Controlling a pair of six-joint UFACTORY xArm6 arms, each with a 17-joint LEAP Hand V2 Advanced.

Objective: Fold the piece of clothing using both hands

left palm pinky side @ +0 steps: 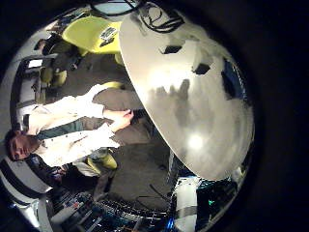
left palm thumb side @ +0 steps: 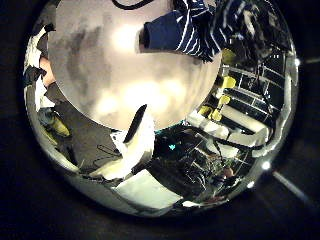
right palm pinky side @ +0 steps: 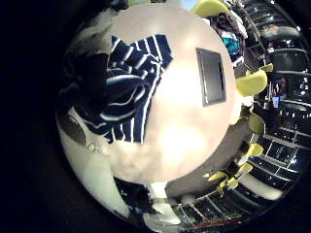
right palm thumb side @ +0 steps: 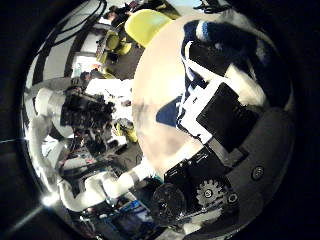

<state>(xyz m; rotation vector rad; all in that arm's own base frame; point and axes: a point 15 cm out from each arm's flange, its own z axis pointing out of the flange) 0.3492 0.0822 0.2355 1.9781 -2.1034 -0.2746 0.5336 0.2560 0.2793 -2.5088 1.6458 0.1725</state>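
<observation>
No wide view of the table here, so I go by my palms alone. The shirt (right palm pinky side: 121, 87), a striped one, lies crumpled in a heap on the round counter (right palm pinky side: 185, 146), close to the counter's edge, with its folds bunched and one darker part turned to the outer side. On the bare counter just beside it, apart from the cloth, lies a flat dark rectangular pad (right palm pinky side: 211, 76).

My right hand (right palm thumb side: 215, 150) hangs over that heap. From its thumb side I see my own dark fingers (right palm thumb side: 228, 118) reaching out across the striped cloth, which fills the space behind them. Whether those fingers touch the cloth or pinch any of it, I cannot tell: they overlap the shirt, yet no fold shows caught between them. From the same palm's other side the whole counter top shows below me.

My left hand (left palm thumb side: 135, 140) is out past the counter's rim, well apart from the shirt. From its thumb side, the shirt lies at the far edge of the counter and most of the counter between is bare. The one finger of mine that shows there stretches out straight and carries nothing. From its little-finger side I see only the counter top with a few small dark things on it, and a dark blue bit of the shirt at its far right edge.
</observation>
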